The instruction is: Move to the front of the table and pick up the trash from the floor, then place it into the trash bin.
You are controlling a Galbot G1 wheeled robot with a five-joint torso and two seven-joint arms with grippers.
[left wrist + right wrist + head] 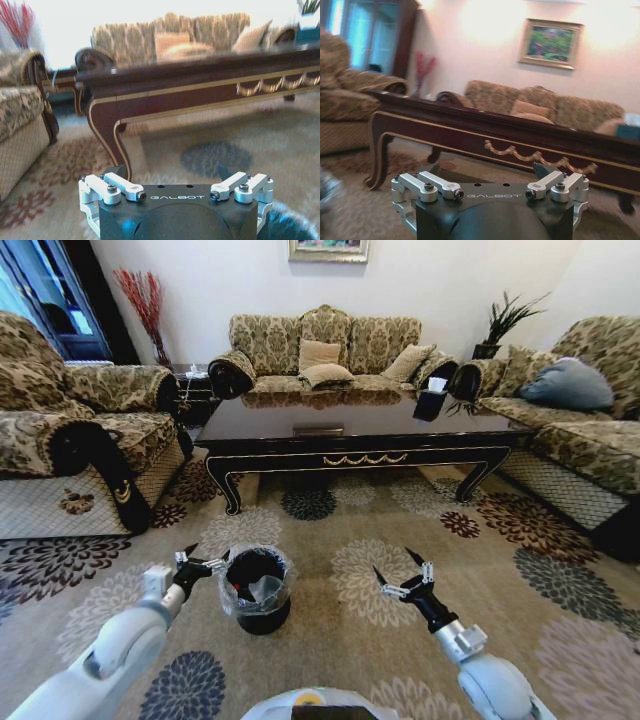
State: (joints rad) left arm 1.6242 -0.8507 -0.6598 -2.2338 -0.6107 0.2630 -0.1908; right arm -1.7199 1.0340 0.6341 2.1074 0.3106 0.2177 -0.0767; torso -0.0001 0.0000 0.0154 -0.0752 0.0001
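- Carpet stretches out ahead of you, beige with round floral medallions, from the robot's base up to the table and under it.
- Your table stands across the middle of the head view, dark and glossy, with a gold scroll ornament on its front apron and curved legs at either end. A small dark box sits on its far right part.
- The trash bin stands on the carpet just in front of you, a little left of centre, well short of the table. Its clear bag is folded over the rim, and you can see something pale and crumpled inside; what it is cannot be told.
- Your left gripper hangs just left of the bin's rim, close beside it at about rim height. Its fingers are spread apart with nothing between them.
- In the left wrist view the same gripper points towards the table's left front leg, with bare carpet between the parted fingers.
- Your right gripper hangs over the carpet to the right of the bin, clearly apart from it. Its fingers are also spread wide and hold nothing.
- In the right wrist view that gripper faces the table's apron, with the sofa behind it.
- Sofas flank the table on both sides.
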